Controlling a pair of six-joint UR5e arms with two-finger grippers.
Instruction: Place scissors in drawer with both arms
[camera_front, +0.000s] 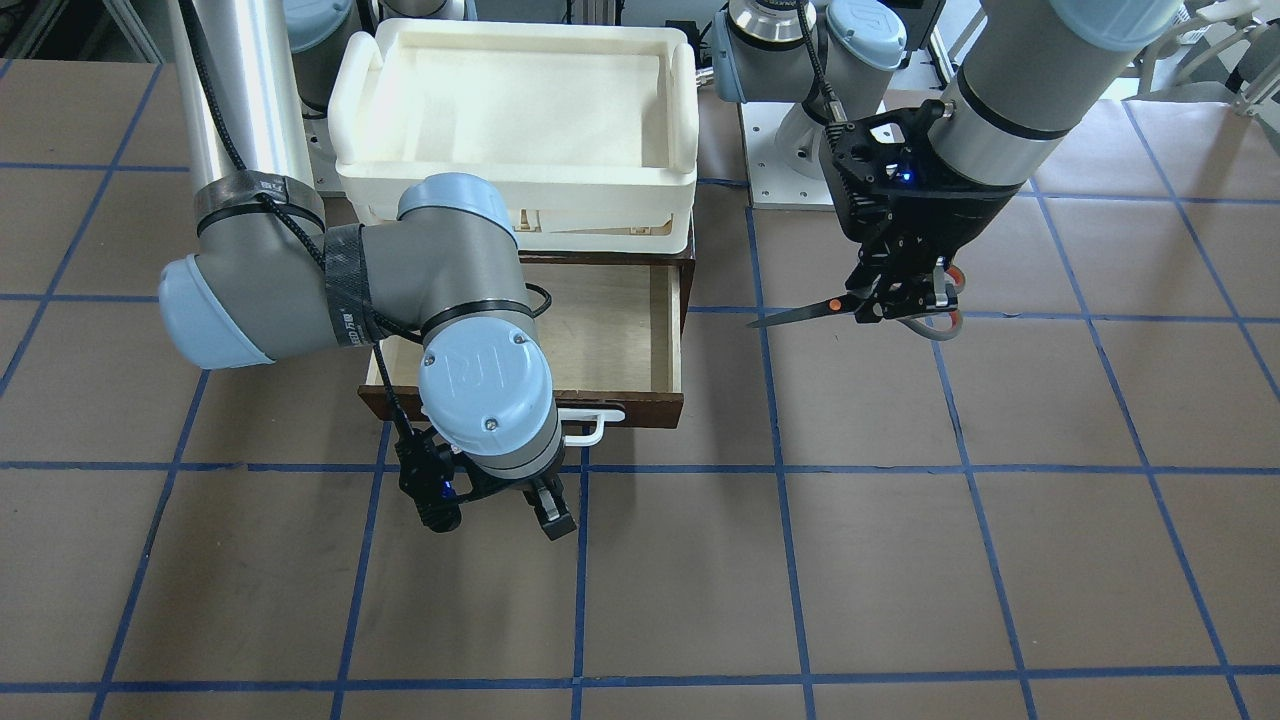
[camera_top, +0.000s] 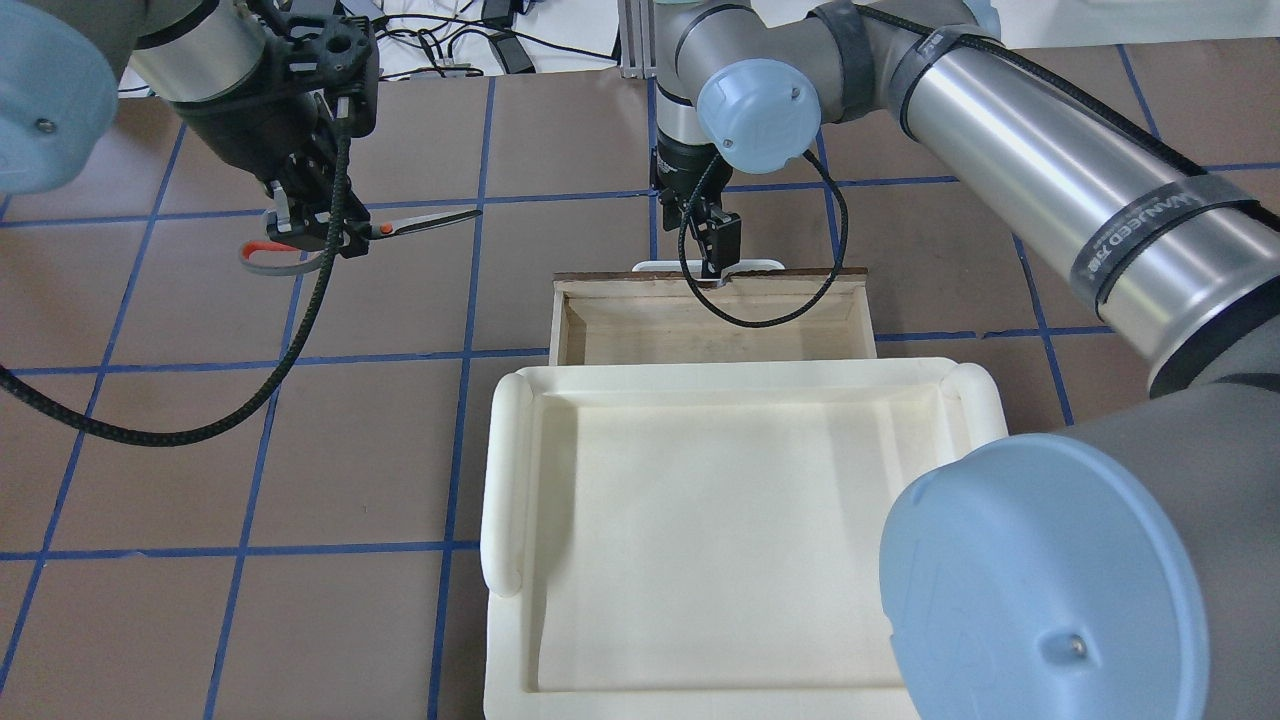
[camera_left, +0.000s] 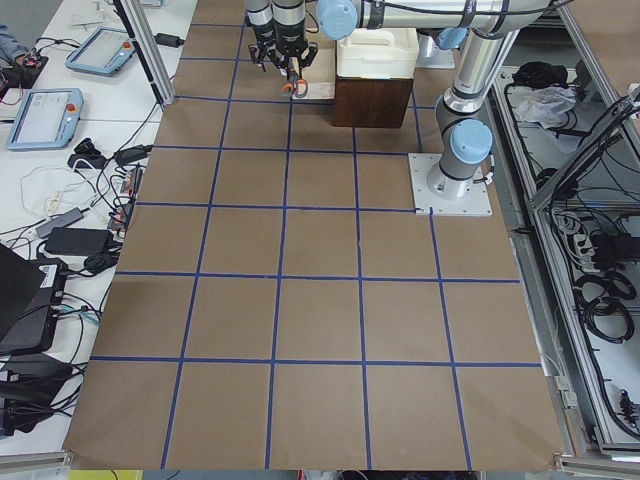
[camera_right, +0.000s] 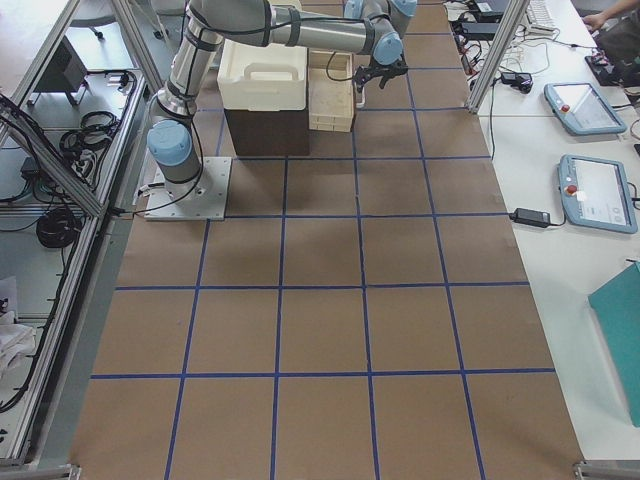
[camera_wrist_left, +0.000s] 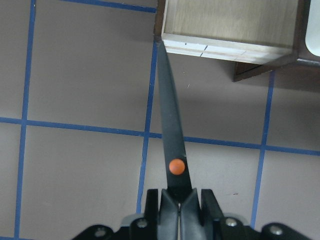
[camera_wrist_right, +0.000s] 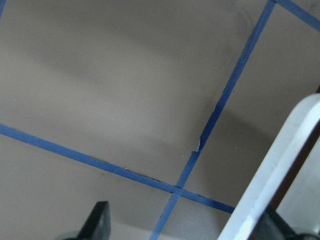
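brown bench crossed by blue tape lines; bears a dark brown cabinet, flanked by left base plate and right base plate.

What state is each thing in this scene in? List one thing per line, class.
scissors: blades closed, gripped just behind the pivot.
left claw: shut on the scissors.
drawer: open, empty.
right claw: open, by the drawer's white handle.
tray: empty.

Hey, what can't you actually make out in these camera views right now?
Scissors handles: left wrist view, mostly behind the left end effector.
Drawer floor: front-facing view, partly under the right arm.
Drawer handle: right wrist view, blurred, cut off by the edge.
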